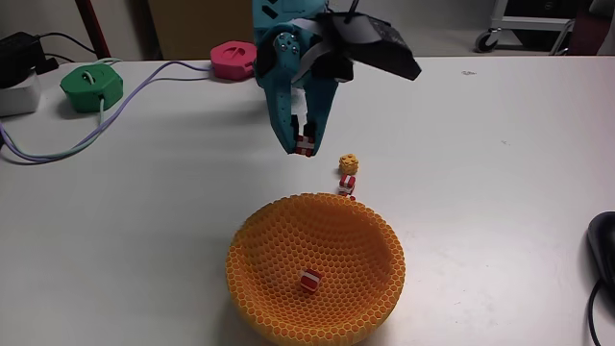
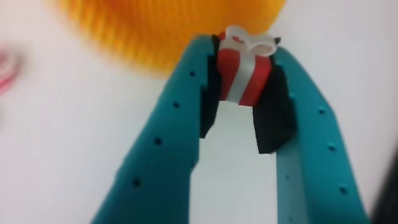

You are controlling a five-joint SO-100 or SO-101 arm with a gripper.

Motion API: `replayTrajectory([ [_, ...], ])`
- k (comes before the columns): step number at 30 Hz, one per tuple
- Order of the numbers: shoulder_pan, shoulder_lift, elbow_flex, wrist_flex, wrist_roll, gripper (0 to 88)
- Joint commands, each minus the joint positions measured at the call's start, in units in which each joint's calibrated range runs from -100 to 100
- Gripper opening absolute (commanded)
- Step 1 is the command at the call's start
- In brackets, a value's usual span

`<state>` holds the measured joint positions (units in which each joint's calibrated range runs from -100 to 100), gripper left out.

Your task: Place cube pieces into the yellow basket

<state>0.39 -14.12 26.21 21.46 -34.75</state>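
Note:
My teal gripper [image 1: 304, 146] hangs over the white table behind the yellow basket [image 1: 288, 231], shut on a red-and-white striped cube [image 1: 305, 145]. The wrist view shows that cube [image 2: 244, 73] pinched between the two fingertips [image 2: 205, 68], with the blurred basket [image 2: 161, 25] ahead of them. Another red-and-white cube [image 1: 309, 281] lies inside the basket on its floor. On the table just behind the basket's far rim sit a yellow-orange cube [image 1: 349, 163] and a red-and-white cube [image 1: 347, 183], to the right of the gripper.
A green hexagonal box [image 1: 92, 86] with a lilac cable stands at the back left, a pink one [image 1: 233, 59] behind the arm. A black object [image 1: 603, 245] lies at the right edge. A white block with a black adapter [image 1: 17, 72] sits far left.

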Motion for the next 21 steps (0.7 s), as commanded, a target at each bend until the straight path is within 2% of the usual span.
replayTrajectory([
  [1, -1.69, 8.81, -6.52, -12.43, -1.66, 0.0],
  [5, -2.25, 16.86, -11.43, -16.51, -2.98, 2.3],
  [6, -2.44, 17.72, -12.39, -17.03, -1.61, 14.9],
  [7, -3.0, 18.28, -13.35, -17.64, 0.15, 22.9],
  [9, -3.74, 18.76, -15.86, -13.99, 1.12, 27.4],
  [11, -4.3, 18.76, -17.88, -7.56, 0.83, 28.3],
  [14, -4.67, 17.34, -18.17, -3.39, 1.32, 28.4],
  [17, -5.05, 13.74, -19.13, 6.51, 0.93, 28.3],
  [21, -6.82, 0.86, -15.95, 31.1, -4.44, 26.6],
])
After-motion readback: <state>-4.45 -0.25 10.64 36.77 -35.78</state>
